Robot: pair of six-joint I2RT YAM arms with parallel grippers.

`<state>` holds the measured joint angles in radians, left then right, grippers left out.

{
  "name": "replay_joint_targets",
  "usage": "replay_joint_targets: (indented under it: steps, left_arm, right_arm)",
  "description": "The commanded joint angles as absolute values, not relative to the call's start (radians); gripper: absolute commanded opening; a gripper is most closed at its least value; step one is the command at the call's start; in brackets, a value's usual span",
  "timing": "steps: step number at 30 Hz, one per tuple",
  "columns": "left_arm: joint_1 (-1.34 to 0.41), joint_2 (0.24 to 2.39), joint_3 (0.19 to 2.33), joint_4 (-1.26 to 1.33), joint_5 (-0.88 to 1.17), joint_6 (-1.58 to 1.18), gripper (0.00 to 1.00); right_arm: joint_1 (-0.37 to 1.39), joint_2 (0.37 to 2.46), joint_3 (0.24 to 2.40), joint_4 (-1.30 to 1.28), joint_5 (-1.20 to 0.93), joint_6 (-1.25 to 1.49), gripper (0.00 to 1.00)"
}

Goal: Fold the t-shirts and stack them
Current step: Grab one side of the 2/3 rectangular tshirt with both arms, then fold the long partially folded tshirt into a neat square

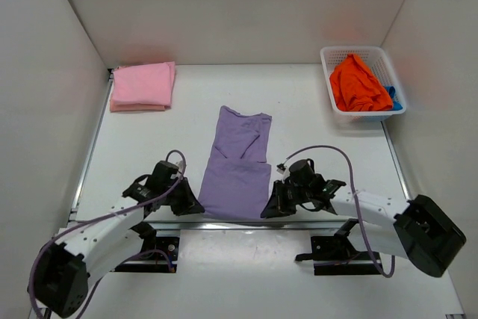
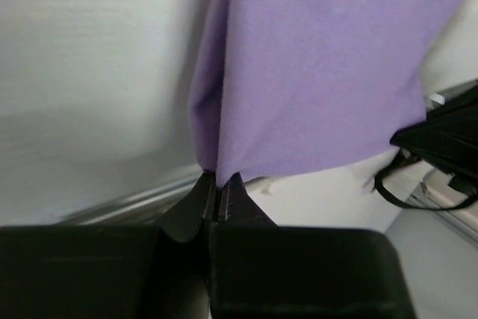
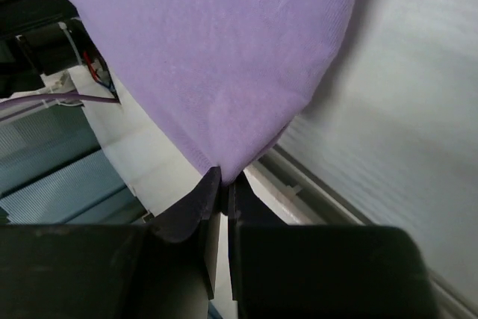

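A: Start at the far left. The pink t-shirt (image 1: pixel 142 86) lies folded in the back corner of the table (image 1: pixel 314 102). Nearer, the left claw (image 2: pixel 217 186) is clenched on the near left corner of the purple t-shirt (image 1: pixel 237 166).

B: And that shirt lies mid-table?

A: Yes, a long strip with the sleeves apparently tucked in and its near end at the metal rail across the table. The right claw (image 3: pixel 222 182) is pinched onto the near right corner. At the far right, the orange t-shirt (image 1: pixel 357 84) and the blue t-shirt (image 1: pixel 393 99) sit heaped in the white basket (image 1: pixel 351 54).

B: What could spoil the fold?

A: Each grip looks like a sliver of cloth at the very tips, so I'd judge a quick lift could pull a corner free. If one arm leads the other, the edge skews and the fold lands crooked.

B: Which view tells you that?

A: The wrist views show the jaws closed on fabric, which the overhead view hides under the arms. Only the overhead view shows the whole purple shirt, the pink one and the basket.
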<state>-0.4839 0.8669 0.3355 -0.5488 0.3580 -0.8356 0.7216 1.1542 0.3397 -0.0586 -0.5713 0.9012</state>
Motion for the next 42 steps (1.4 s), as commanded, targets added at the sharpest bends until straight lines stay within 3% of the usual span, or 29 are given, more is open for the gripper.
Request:
replay_joint_targets:
  steps: [1, 6, 11, 19, 25, 26, 27, 29, 31, 37, 40, 42]
  left_arm:
    - [-0.502, 0.784, 0.319, -0.630, 0.354, -0.902, 0.00]
    - [-0.474, 0.816, 0.383, -0.612, 0.382, -0.878, 0.00]
    - [-0.399, 0.972, 0.615, -0.594, 0.400, -0.790, 0.00]
    - [-0.287, 1.475, 1.099, -0.554, 0.433, -0.669, 0.00]
    - [-0.226, 1.946, 1.566, -0.572, 0.423, -0.666, 0.00]
    - [-0.225, 2.000, 1.709, -0.584, 0.443, -0.669, 0.05]
    - [-0.215, 2.091, 1.829, -0.574, 0.486, -0.695, 0.23]
    - [-0.186, 2.227, 1.964, -0.458, 0.566, -0.773, 0.32]
    - [-0.172, 2.273, 1.979, -0.343, 0.682, -0.843, 0.56]
    - [-0.155, 2.218, 1.870, -0.275, 0.663, -0.805, 0.52]
    - [-0.144, 2.163, 1.781, -0.345, 0.601, -0.727, 0.62]
    - [-0.162, 2.140, 1.743, -0.402, 0.542, -0.640, 0.62]
  right_arm:
    - [0.733, 1.065, 0.299, -0.147, -0.535, 0.966, 0.00]
    - [0.640, 0.954, 0.311, -0.235, -0.572, 0.940, 0.00]
    - [0.497, 0.986, 0.446, -0.284, -0.672, 0.848, 0.00]
    - [0.267, 1.388, 0.819, -0.299, -0.747, 0.646, 0.00]
    - [0.144, 1.797, 1.267, -0.336, -0.726, 0.578, 0.00]
    - [0.134, 1.884, 1.367, -0.334, -0.735, 0.569, 0.02]
    - [0.120, 1.917, 1.458, -0.350, -0.724, 0.560, 0.08]
    - [0.104, 2.023, 1.592, -0.392, -0.675, 0.546, 0.41]
    - [0.092, 2.058, 1.679, -0.405, -0.653, 0.540, 0.50]
    - [0.078, 2.005, 1.596, -0.370, -0.632, 0.528, 0.53]
    - [0.071, 1.933, 1.502, -0.351, -0.637, 0.528, 0.53]
    - [0.066, 1.875, 1.426, -0.335, -0.630, 0.511, 0.52]
